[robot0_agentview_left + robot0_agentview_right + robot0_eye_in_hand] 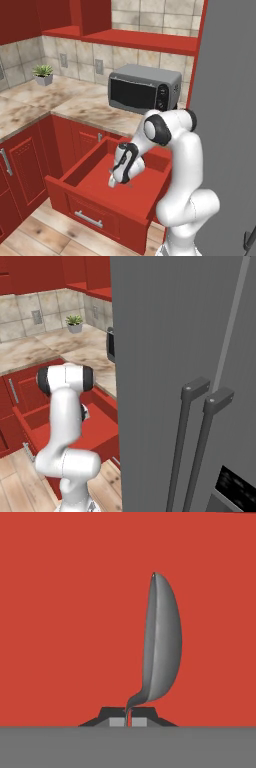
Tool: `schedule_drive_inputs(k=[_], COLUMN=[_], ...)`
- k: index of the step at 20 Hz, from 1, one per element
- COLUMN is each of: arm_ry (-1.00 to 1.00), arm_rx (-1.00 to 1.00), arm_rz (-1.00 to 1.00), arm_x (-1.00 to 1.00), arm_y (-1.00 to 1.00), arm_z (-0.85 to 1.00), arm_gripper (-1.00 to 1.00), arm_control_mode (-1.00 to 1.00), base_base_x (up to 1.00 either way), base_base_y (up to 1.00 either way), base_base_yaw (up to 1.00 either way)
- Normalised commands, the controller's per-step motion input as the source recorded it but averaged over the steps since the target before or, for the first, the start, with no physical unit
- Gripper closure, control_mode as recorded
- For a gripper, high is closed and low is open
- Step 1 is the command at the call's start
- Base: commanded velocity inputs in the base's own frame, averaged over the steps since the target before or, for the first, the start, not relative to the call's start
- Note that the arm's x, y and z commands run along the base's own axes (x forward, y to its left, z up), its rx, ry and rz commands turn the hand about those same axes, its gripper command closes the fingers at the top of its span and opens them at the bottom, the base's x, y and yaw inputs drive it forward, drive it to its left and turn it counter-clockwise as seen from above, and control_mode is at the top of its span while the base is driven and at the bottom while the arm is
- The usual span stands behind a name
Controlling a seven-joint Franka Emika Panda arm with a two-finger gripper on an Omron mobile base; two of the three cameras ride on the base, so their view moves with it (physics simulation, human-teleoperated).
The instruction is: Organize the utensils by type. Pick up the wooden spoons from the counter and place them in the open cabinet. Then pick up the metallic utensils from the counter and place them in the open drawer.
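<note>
Red drawer floor fills the space in front of my end effector (128, 716). It is clamped tight on the silver spoon (162, 647), holding it inside the open drawer (75, 172). I think letting go comes next; other utensils I cannot see.

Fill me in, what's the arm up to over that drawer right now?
The gripper is shut on the silver spoon, pinching its thin handle between the fingertips, with the bowl pointing away from the hand. In the left base view the arm reaches down into the open drawer, hand low over its plain red floor. The spoon is not yet released. Behind it, a microwave and a small potted plant sit on the counter.
</note>
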Motion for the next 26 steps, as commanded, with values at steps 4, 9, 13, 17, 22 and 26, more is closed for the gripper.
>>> schedule_drive_inputs(k=[4, 9, 13, 17, 22, 26], arm_ry=[0.0, 0.0, 0.0, 0.0, 0.0, 0.0], arm_rx=[0.0, 0.0, 0.0, 0.0, 0.0, 0.0], arm_rz=[0.0, 0.0, 0.0, 0.0, 0.0, 0.01], arm_x=[0.22, 0.16, 0.04, 0.0, 0.0, 0.01], arm_y=[0.0, 0.0, 0.0, 0.0, 0.0, 0.0], arm_z=[-0.44, -0.39, -0.18, -0.04, 0.0, 0.0], arm_gripper=[1.0, 1.0, 1.0, 1.0, 1.0, -1.0], arm_control_mode=[-1.0, -1.0, -1.0, -1.0, -1.0, -1.0], base_base_x=[0.0, 0.0, 0.0, 0.0, 0.0, 0.0], base_base_y=[0.0, 0.0, 0.0, 0.0, 0.0, 0.0], base_base_yaw=[0.0, 0.0, 0.0, 0.0, 0.0, 0.0])
